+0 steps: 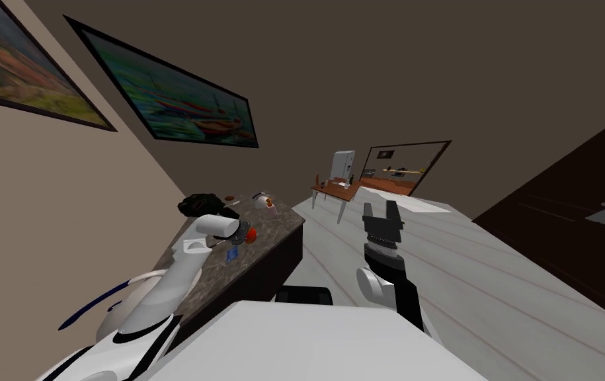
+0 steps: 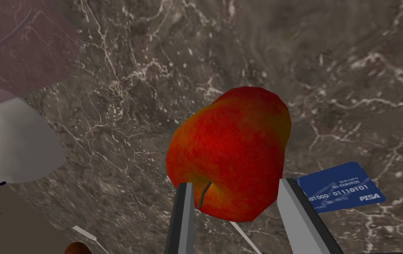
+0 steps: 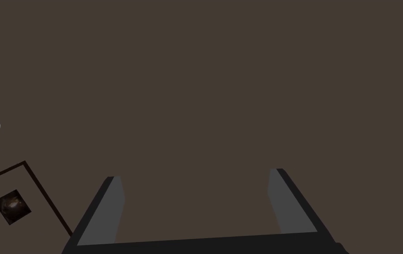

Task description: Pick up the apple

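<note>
Pinched the red apple at its sides in the left claw, fingers drawn narrow against it, low over the marbled table and just beside a blue card. Judged the grasp made and the lift left to do; could not tell whether already clear of the table. Held the right claw spread and idle, raised well apart from the table.

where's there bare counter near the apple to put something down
Bare marble counter lies beyond the apple, away from the left gripper shut on it. Crowded: a blue card beside one finger, a white rounded object on the other side, a black object at the counter's far end.
</note>
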Controlling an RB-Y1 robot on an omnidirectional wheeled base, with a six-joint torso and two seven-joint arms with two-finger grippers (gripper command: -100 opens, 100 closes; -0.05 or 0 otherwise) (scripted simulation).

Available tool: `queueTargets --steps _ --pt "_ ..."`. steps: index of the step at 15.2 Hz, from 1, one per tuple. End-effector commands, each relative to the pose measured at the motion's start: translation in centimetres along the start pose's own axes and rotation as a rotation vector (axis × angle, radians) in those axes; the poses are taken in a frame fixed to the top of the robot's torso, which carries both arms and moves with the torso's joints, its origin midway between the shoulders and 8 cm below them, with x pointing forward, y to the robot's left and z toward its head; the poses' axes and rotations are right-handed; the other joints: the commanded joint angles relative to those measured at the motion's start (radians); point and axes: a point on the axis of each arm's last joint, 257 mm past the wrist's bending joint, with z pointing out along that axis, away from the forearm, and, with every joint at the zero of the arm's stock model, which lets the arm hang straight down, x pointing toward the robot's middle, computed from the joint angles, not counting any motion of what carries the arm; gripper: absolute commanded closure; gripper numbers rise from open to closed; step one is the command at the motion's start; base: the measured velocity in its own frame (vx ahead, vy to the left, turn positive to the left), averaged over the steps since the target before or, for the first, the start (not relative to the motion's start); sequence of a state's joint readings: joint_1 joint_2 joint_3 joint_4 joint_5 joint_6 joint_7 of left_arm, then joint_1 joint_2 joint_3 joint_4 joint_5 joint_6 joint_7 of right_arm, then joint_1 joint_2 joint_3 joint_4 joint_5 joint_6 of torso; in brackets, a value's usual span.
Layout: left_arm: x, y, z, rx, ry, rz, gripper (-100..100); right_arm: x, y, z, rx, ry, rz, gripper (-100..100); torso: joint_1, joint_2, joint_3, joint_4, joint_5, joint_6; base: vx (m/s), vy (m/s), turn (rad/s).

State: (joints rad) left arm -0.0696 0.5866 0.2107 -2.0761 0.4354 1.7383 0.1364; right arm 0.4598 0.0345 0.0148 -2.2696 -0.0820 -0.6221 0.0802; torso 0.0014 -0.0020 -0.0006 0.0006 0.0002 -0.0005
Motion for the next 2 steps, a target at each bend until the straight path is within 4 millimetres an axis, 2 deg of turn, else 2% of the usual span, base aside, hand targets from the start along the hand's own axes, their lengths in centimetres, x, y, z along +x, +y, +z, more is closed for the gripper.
queueTargets --steps 1,2 --pt "0.1 0.04 -0.74 -0.002 0.001 0.001 100 0.0 0.0 0.0 0.0 0.0 0.0 0 0.0 0.0 0.0 0.0 0.0 0.0 0.007 0.001 0.019" --pt "0.05 0.03 -0.35 0.0 0.0 0.001 100 0.0 0.0 0.0 0.0 0.0 0.0 0 0.0 0.0 0.0 0.0 0.0 0.0 0.0 0.0 0.0"
